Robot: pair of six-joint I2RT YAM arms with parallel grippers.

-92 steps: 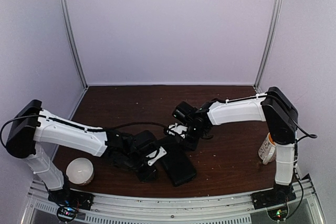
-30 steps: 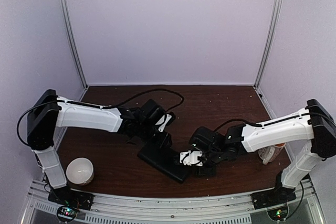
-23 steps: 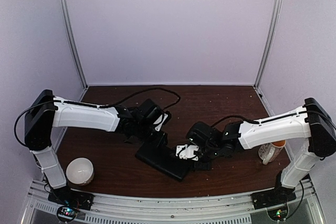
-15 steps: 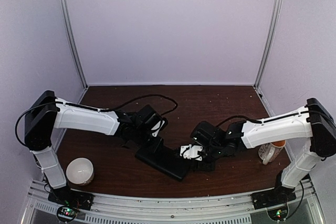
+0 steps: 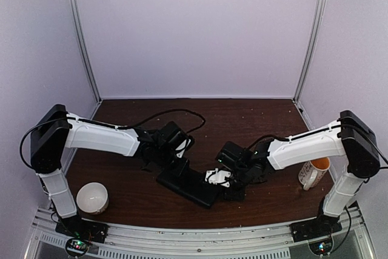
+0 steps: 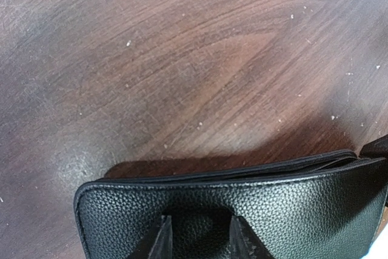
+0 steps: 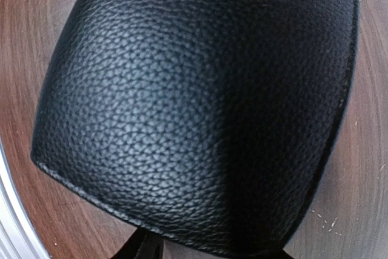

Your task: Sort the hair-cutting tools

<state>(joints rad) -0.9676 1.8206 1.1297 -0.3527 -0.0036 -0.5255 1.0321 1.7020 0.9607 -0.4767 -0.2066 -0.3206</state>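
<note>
A flat black grained case (image 5: 187,186) lies on the brown table between my two grippers. My left gripper (image 5: 177,163) is at its far left end. In the left wrist view its fingers (image 6: 159,239) stand a little apart over the case (image 6: 291,210). My right gripper (image 5: 220,187) is at the case's near right end. In the right wrist view the case (image 7: 182,89) fills the frame, and the gripper (image 7: 212,254) shows only two fingertips spread wide at the bottom edge. No scissors and no black clips are in view.
A white bowl (image 5: 92,197) sits at the near left by the left arm's base. A white and orange mug (image 5: 310,174) stands at the right by the right arm. Rails run along the near table edge.
Both arms have swung to opposite ends of the case, which has turned on the table. In the last second my right gripper closed in on the case's right end and the left hardly moved.
</note>
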